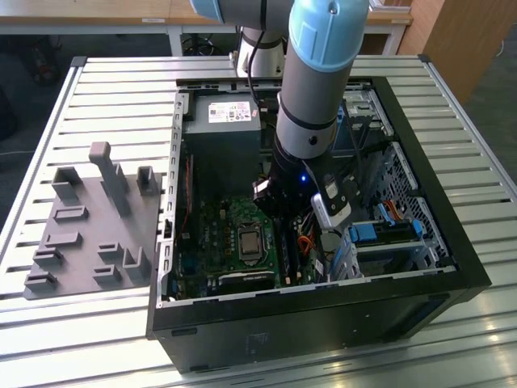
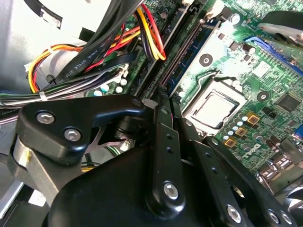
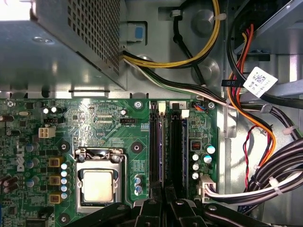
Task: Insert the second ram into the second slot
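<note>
Gripper [image 3: 164, 191] over memory slots [image 3: 166, 142] | grip state: cannot tell (white-tagged cable [image 3: 258, 81] nearby)

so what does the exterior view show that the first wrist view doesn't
Exterior view alone: the whole open computer case on a slatted table, a grey fixture tray at the exterior view's left, and the arm reaching down into the case. First wrist view alone: the four memory slots close up, a white tag on the cables, and the pincer at the slots' near end. Both share the green motherboard and its processor socket.
</note>
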Tool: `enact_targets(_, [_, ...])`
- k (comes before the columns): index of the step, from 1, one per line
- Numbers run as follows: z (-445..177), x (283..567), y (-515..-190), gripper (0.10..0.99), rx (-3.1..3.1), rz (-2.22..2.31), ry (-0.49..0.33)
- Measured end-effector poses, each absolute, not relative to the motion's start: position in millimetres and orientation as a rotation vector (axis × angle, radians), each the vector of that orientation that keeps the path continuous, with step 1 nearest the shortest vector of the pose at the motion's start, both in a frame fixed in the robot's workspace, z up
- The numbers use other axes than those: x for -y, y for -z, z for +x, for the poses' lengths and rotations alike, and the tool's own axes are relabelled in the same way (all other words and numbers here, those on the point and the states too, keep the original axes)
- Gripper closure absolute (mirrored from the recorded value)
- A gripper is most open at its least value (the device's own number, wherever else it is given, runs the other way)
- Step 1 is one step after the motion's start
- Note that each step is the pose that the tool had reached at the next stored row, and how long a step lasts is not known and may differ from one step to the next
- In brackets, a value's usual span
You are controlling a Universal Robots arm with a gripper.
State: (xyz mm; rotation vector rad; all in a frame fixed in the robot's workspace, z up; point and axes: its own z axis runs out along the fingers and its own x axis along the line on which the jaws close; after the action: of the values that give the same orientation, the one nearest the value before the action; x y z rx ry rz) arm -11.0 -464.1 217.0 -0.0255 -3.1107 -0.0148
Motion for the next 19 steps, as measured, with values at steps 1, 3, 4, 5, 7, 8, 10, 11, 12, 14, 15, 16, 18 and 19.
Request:
enact_targets(1, [-11.0,464.2,-216.9,0.949,3.111,-0.026,0.015])
enact_targets(3, [-10.9,464.2,-216.5,0.949,3.111,-0.028,0.015])
enact_targets(4, [-10.9,464.2,-216.4,0.949,3.111,-0.028,0.015])
enact_targets(5, [-10.9,464.2,-216.2,0.949,3.111,-0.029,0.015])
enact_targets(7, [-10.8,464.2,-215.9,0.949,3.111,-0.030,0.015])
enact_targets(8, [-10.8,464.2,-215.8,0.949,3.111,-0.031,0.015])
enact_targets(10, [-10.7,464.1,-215.3,0.949,3.111,-0.032,0.015])
enact_targets(11, [-10.7,464.1,-215.2,0.949,3.111,-0.032,0.015])
enact_targets(12, [-10.7,464.1,-215.0,0.949,3.111,-0.033,0.015])
enact_targets(14, [-10.7,464.1,-214.4,0.949,3.111,-0.034,0.015])
enact_targets(15, [-10.7,464.1,-214.1,0.949,3.111,-0.034,0.015])
enact_targets(16, [-10.7,464.1,-213.8,0.949,3.111,-0.035,0.015])
enact_targets(18, [-10.7,464.1,-213.1,0.949,3.111,-0.035,0.015])
enact_targets(19, [-10.7,464.1,-212.7,0.949,3.111,-0.036,0.015])
